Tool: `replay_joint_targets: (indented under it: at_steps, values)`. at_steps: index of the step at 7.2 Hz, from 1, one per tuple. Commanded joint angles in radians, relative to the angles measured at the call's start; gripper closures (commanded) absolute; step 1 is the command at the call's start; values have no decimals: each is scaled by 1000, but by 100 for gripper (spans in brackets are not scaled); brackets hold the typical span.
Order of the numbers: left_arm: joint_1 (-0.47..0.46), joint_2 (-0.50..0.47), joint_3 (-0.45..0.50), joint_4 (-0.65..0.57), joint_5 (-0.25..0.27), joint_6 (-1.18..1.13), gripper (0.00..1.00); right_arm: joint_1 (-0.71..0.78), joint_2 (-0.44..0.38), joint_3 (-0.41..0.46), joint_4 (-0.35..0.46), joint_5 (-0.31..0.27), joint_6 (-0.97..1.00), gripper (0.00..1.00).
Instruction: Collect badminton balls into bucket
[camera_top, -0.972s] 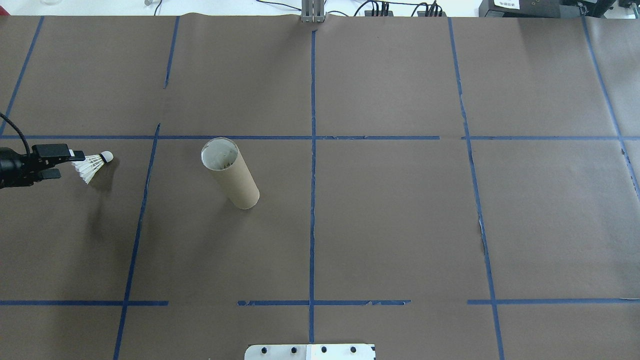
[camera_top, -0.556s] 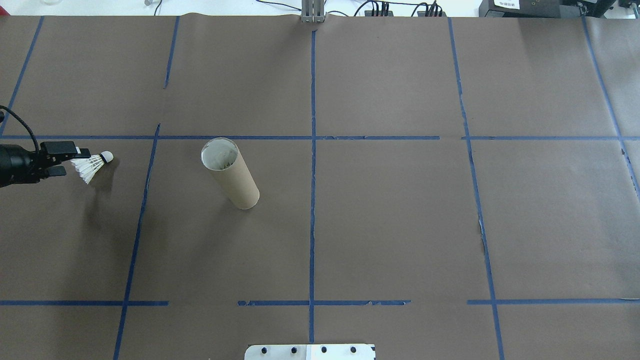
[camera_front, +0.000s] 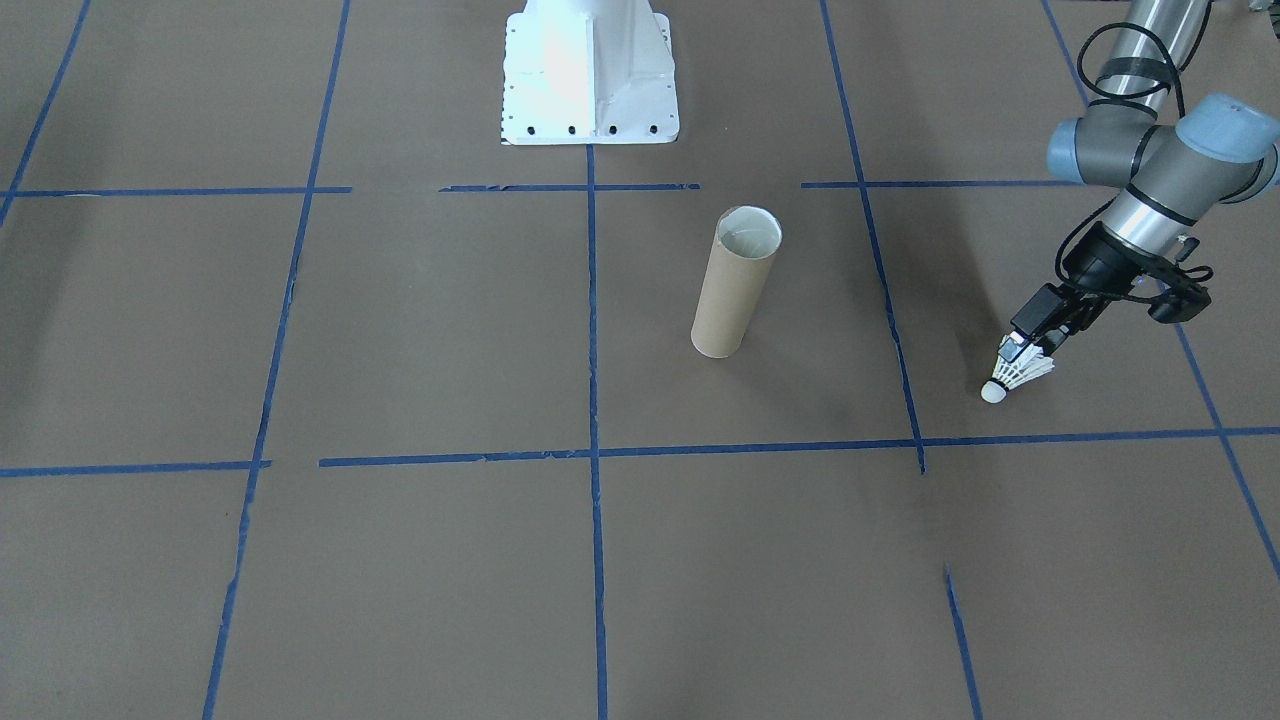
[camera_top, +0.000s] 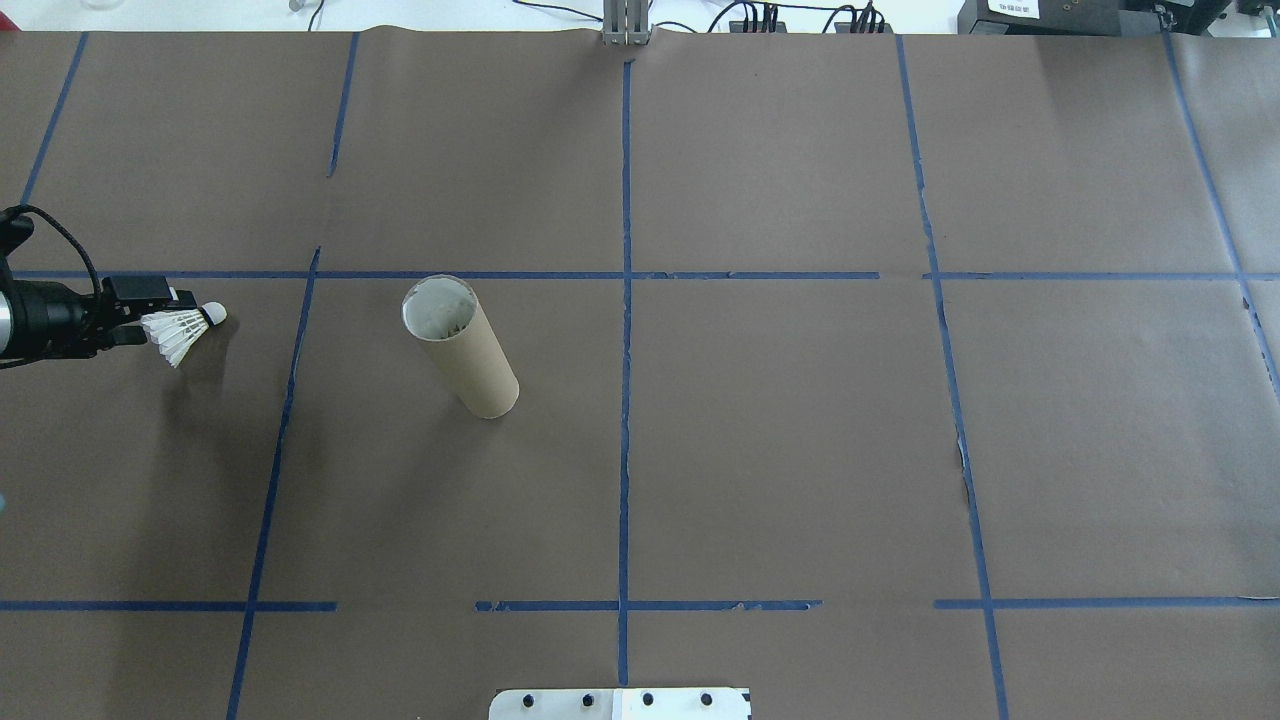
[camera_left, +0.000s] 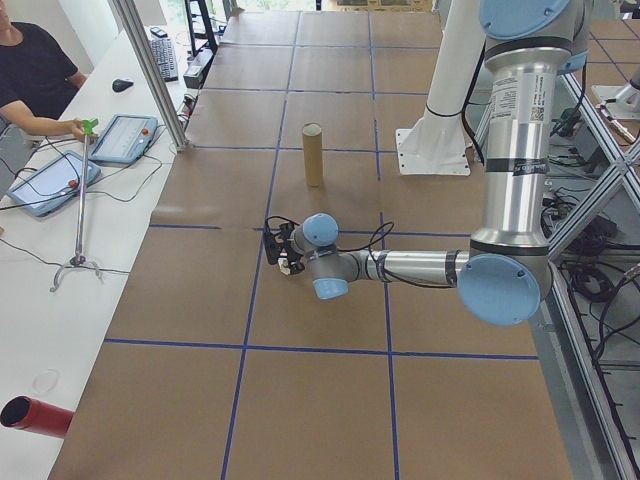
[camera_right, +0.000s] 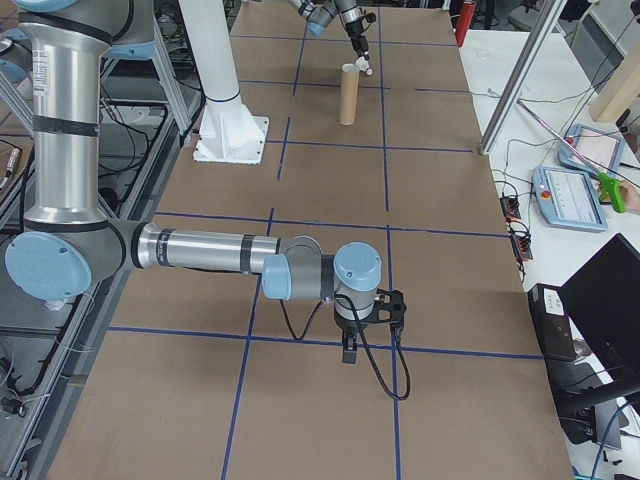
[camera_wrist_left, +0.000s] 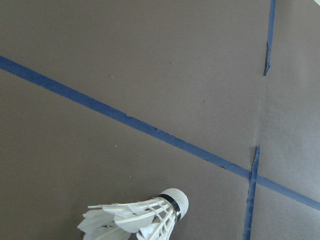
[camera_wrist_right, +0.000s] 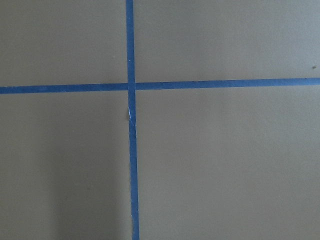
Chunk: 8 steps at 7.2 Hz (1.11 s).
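The bench (camera_top: 800, 450) is lying under brown paper, with blue tape (camera_top: 625, 400) running across it in a grid of large squares; some strips are fraying or breaking off short. At the left edge of the overhead frame the left gripper (camera_top: 150, 318) is reaching in low, its fingers (camera_top: 140, 291) closing on the feather end of the shuttlecock (camera_top: 185, 330), whose cork tip is pointing toward frame centre. The tube (camera_top: 460, 345) is standing upright, open end up, left of centre and well apart from the shuttlecock. In the front-facing frame the same pair is showing at the right edge, the shuttlecock (camera_front: 1015, 378) lying on the paper at the gripper's fingers. The white robot base (camera_front: 590, 70) is sitting at the top centre of that frame. The right gripper (camera_right: 365, 335) is hovering over a tape crossing at the lower centre of the right-side frame; whether its fingers are apart cannot be told. In the left-side frame's upper left, a person (camera_left: 35, 75) is sitting at a white table (camera_left: 60, 260) with tablets (camera_left: 50, 182) and cables.
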Motion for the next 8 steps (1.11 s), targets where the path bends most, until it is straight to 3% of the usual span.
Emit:
replay_joint_targets:
  at_steps: [1, 2, 6, 7, 8]
  values:
    - [0, -12, 19, -9, -1, 2, 0, 0, 0, 0, 0, 1, -1, 0]
    - [0, -12, 19, -9, -2, 1, 2, 0, 0, 0, 0, 1, -1, 0]
    - [0, -3, 17, -24, -10, -1, 54, 0, 0, 0, 0, 1, -1, 0]
    - [2, -3, 17, -24, -10, -1, 73, 0, 0, 0, 0, 1, -1, 0]
    - [2, -3, 11, -25, -12, -2, 100, 0, 0, 0, 0, 1, -1, 0]
